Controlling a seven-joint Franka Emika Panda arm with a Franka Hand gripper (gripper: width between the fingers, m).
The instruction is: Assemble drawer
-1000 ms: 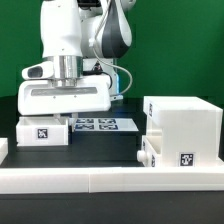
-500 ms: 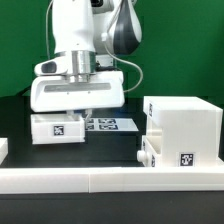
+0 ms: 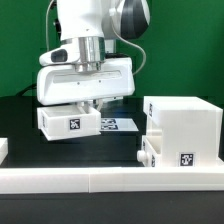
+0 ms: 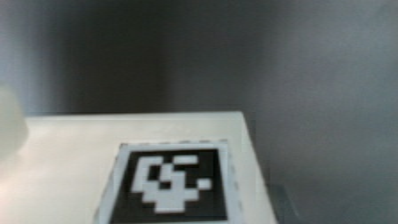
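Note:
My gripper (image 3: 86,104) is shut on a small white drawer tray (image 3: 68,121) with a square marker on its front. It holds the tray just above the black table, left of centre in the exterior view. The wrist view shows the tray's white face and marker (image 4: 169,180) close up and blurred; the fingers do not show there. The large white cube-like housing (image 3: 183,120) stands at the exterior view's right, with a marker low on its front. A second small tray (image 3: 148,150) sits against the housing's lower left side.
The marker board (image 3: 118,124) lies flat on the table behind the held tray. A long low white border wall (image 3: 100,180) runs along the front. A small white piece (image 3: 3,148) shows at the exterior view's left edge.
The gripper has moved toward the exterior view's right with the small tray in it. The tray has risen slightly off the table and is closer to the housing.

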